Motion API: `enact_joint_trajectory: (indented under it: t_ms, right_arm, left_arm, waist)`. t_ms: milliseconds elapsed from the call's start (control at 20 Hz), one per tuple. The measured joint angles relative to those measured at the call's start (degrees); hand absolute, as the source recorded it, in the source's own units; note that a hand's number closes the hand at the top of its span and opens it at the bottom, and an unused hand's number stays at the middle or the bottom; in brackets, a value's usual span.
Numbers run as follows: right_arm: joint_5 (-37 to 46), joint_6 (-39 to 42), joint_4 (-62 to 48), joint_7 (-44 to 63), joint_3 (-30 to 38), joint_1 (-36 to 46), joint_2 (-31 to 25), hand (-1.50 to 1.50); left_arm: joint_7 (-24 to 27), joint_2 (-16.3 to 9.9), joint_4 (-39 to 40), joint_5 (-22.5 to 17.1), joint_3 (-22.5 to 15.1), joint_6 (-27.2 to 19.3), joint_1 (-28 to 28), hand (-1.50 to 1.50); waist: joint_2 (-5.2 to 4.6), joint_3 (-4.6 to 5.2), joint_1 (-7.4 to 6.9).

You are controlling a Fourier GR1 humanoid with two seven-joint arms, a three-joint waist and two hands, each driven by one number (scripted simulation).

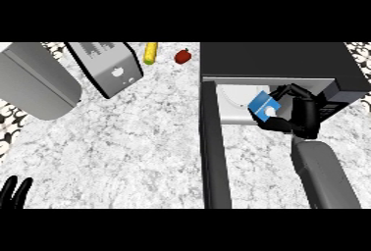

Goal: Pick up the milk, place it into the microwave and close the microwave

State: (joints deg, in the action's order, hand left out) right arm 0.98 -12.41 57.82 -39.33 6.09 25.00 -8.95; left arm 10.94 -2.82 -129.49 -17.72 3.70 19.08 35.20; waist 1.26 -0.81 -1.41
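In the head view, the microwave (279, 59) stands at the far right corner of the counter (138, 147), and its door (214, 147) is swung wide open toward the near edge. The right hand (293, 115) reaches into the opening with its fingers curled around the milk (262, 104), a small blue carton with a white spot on it. The carton is tilted and is just over the front of the white plate (235, 95) inside the microwave; I cannot tell if it already touches the plate. I think the hand holds it from the right side so that the carton can go in first and the door side stays free.

The left hand (16, 191) shows only as fingers at the near left corner of the counter, straight, close together and pointing up, so it is resting. In my judgement the milk is nearly placed, and the release and the closing of the door are not yet done.

At the far edge there are a toaster (105, 66), a yellow-green banana (150, 53) and a red fruit (182, 56), well apart from the microwave opening. A tall grey object (36, 83) is at the far left corner.
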Motion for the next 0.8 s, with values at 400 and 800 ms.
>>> enact_joint_trajectory:
  t_ms: [400, 800]
  right_arm:
    - [-0.9, -5.5, 1.5, -4.4, 1.7, -2.0, 0.4, 1.50]
    - [1.2, -14.8, 3.0, -9.7, 3.6, -3.9, 0.8, -1.50]
  left_arm:
    - [-0.3, -0.7, 1.0, 0.8, -1.0, 0.8, -2.2, -1.50]
    - [-0.7, -1.6, 1.4, 2.7, -1.1, 0.7, -3.9, -1.50]
  waist:
    - [-0.28, -0.09, -2.51]
    - [-1.24, 0.12, -5.39]
